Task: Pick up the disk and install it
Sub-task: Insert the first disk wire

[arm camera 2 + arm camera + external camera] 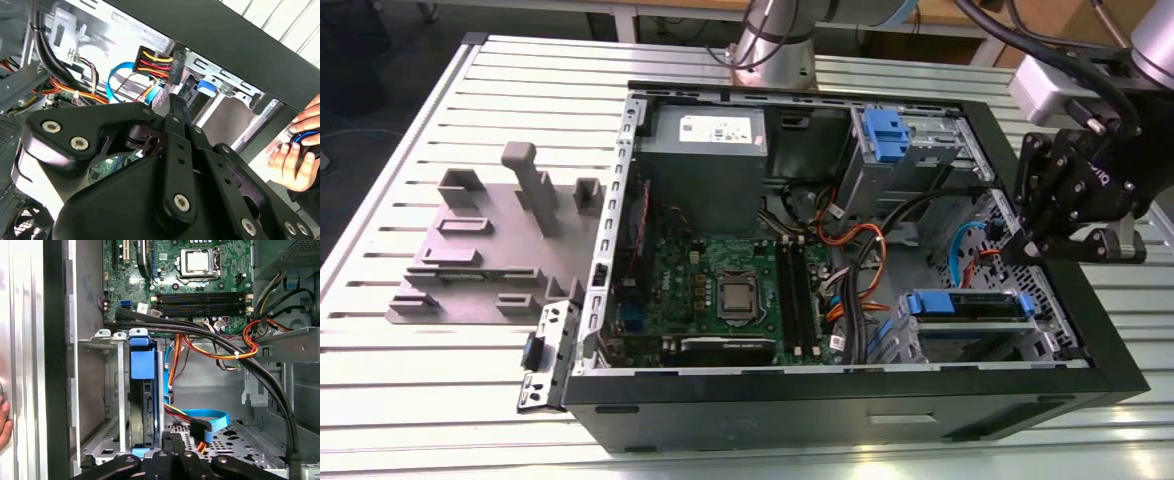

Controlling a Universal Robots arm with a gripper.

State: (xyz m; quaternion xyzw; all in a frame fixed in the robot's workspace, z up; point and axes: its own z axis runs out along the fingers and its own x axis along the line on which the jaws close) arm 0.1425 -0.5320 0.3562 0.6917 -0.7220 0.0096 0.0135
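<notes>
Apparently the disk [970, 304] is already slotted in the cage [961, 346], at the case [854, 405] corner on the exterior view's right. The gripper [1019, 246] hangs just above it, fingers [177, 112] pressed together with nothing between them. It is not touching the disk as far as the views tell. The step in hand reads as seating the disk, which is a judgement.

To do it well:
- Push with the closed tip on the blue carrier end only, not on the metal body.
- Keep the force straight along the cage rails, since any tilt likely jams the carrier.
- Watch the blue cable [212, 417] and the orange-red wires [220, 354], both near the bay. A snagged loop could drag a plug.
- The thick black cable [272, 390] passes close too.
- Stop once the carrier tab sits flush with the cage lip. In the first wrist view it looks about flush, but a small gap cannot be ruled out.

A person's hand [294, 150] is outside the case wall, apart from the arm.

Disk look:
- In the first wrist view it stands on edge, with a broad blue plastic tab on the end and a dark metal body below.
- The label face is hidden edge-on.
- In the exterior view it shows as a strip with blue ends and a dark middle.
- It is likely rigid, though the rails may flex a little.
</notes>
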